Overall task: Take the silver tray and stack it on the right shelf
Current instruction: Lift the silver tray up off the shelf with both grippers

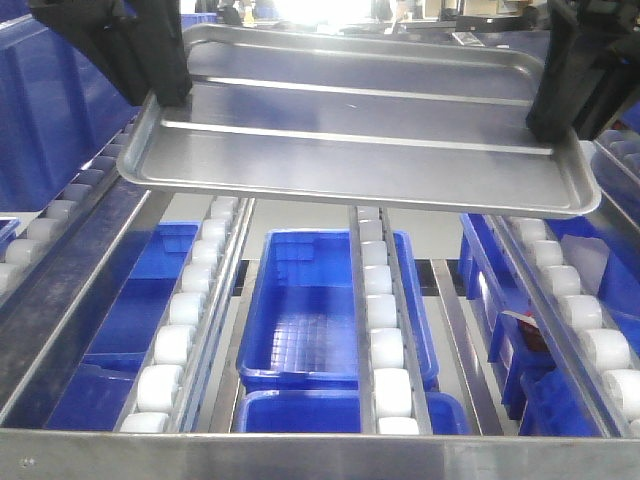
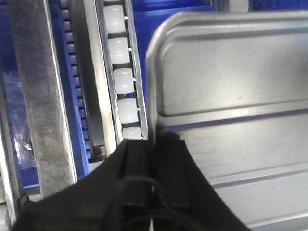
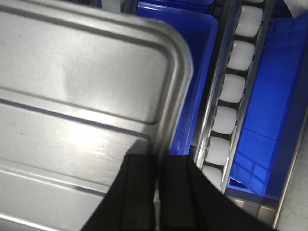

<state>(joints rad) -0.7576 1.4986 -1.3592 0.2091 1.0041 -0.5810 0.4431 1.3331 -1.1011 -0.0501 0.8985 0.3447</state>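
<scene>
While left gripper (image 2: 155, 144) and right gripper (image 3: 156, 166) clamp tray (image 1: 370, 130) ends above shelf (image 1: 300, 455), uneven lowering could tilt it, loosening thin rim grips.

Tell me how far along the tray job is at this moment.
Done: the silver tray is grabbed, with the left gripper and right gripper each shut on an opposite end rim. In hand: the tray is held above the white roller rails of the right shelf, apparently not touching them. Left: lower it onto the rails and release.
</scene>
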